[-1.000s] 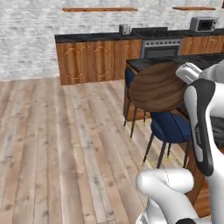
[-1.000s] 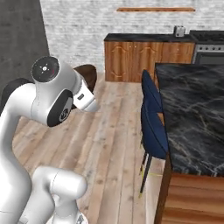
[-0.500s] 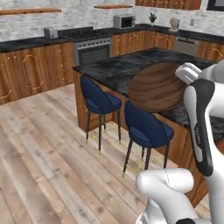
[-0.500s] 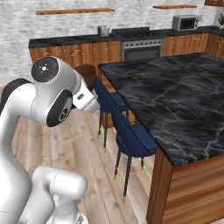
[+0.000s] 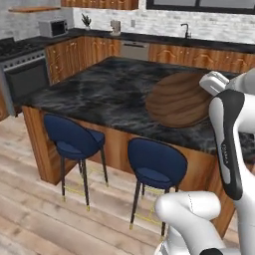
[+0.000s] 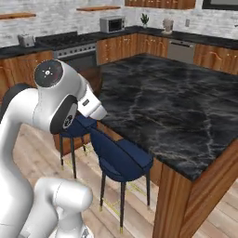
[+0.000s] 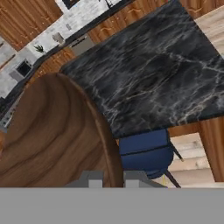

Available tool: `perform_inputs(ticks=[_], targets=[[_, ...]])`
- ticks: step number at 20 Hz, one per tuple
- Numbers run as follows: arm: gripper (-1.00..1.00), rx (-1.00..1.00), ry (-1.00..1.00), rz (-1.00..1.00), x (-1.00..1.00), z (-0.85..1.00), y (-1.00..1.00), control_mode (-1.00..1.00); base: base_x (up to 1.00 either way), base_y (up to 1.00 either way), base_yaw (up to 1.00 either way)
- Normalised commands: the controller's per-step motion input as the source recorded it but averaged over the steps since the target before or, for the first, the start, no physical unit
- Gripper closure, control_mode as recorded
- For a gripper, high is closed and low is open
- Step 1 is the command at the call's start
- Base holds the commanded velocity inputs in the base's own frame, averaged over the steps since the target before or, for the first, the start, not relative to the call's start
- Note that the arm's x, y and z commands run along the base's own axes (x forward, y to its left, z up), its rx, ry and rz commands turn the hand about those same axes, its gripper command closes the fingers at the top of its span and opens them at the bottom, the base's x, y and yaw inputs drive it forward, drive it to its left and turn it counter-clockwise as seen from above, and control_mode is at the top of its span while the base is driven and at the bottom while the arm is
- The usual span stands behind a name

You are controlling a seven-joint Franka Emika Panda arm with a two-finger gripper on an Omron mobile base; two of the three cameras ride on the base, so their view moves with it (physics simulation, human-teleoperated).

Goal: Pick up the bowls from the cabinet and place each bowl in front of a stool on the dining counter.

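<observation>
Navy stool on my left, a second stool beside it; above the marble counter I carry the wooden bowl, its rim pinched in my gripper; I judge a tilted release could send it rolling off the counter's edge.

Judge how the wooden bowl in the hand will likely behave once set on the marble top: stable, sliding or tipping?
The brown wood-grain bowl looks wide and shallow, so it should probably sit flat and resist tipping. It keeps its shape pinched at the rim by the hand, so it is likely stiff. The dining counter looks polished, so the bowl may slide if released with any sideways motion.
</observation>
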Motion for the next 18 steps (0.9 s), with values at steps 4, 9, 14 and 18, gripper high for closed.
perform_inputs(ticks=[4,9,14,18], targets=[[1.00,0.00,0.00,0.00,0.00,0.00,0.00,1.00,0.57,0.81,-0.69],[1.00,0.00,0.00,0.00,0.00,0.00,0.00,1.00,0.41,0.48,-0.65],[1.00,0.00,0.00,0.00,0.00,0.00,0.00,1.00,0.21,0.12,-0.57],[1.00,0.00,0.00,0.00,0.00,0.00,0.00,1.00,0.37,0.43,-0.54]])
